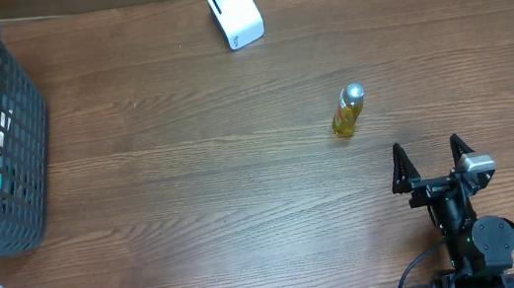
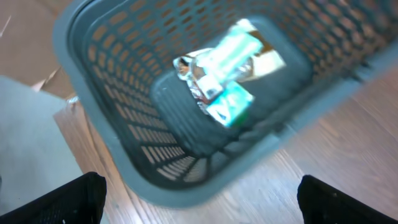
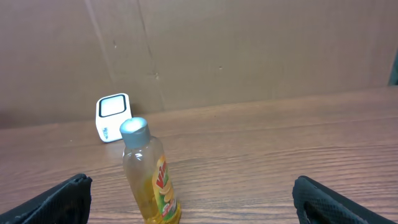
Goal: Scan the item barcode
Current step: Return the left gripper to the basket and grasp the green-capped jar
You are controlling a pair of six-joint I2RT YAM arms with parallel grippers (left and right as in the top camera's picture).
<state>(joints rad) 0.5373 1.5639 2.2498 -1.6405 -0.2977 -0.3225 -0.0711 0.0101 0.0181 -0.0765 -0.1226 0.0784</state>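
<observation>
- Yellow bottle [image 1: 348,112] upright on wooden table [image 1: 191,172], between white scanner [image 1: 235,14] and right gripper [image 1: 426,146], touching neither.
- Right gripper released, empty.
- Left gripper [image 2: 202,185] released, above grey basket [image 2: 112,118].

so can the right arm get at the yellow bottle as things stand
Probably yes. The right gripper is open and empty, and only bare table lies between it and the bottle, standing upright ahead and a little to its left. The white scanner sits well beyond.
</observation>
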